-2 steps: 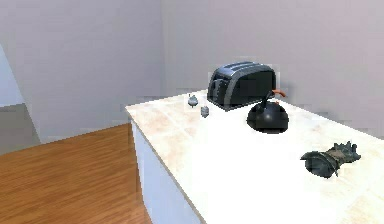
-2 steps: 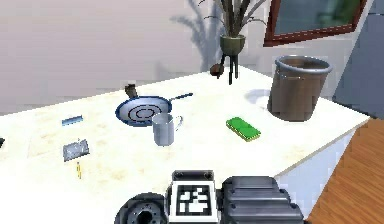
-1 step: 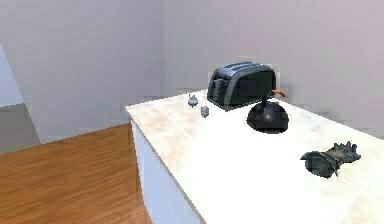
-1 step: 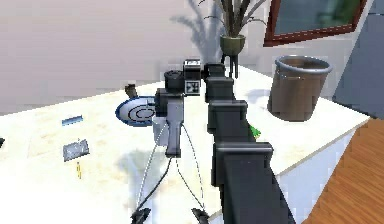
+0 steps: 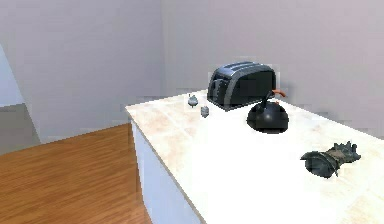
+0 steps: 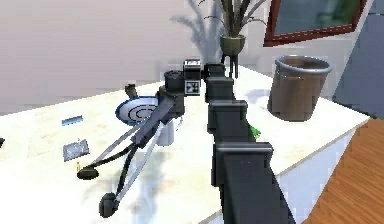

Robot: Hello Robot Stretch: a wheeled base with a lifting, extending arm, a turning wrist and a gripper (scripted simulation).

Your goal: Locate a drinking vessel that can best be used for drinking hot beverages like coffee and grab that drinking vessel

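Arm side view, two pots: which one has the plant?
The small dark pot at the back, with leaves rising from it; the big brown pot at the right has none.

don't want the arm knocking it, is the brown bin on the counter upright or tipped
Upright: the brown bin stands on its base on the counter, round rim facing up.

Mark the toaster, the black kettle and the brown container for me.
toaster [image 5: 240,84], forward view, on its dark side wall.
black kettle [image 5: 268,119], forward view, on its round body.
brown container [image 6: 297,92], arm side view, on its outer wall.
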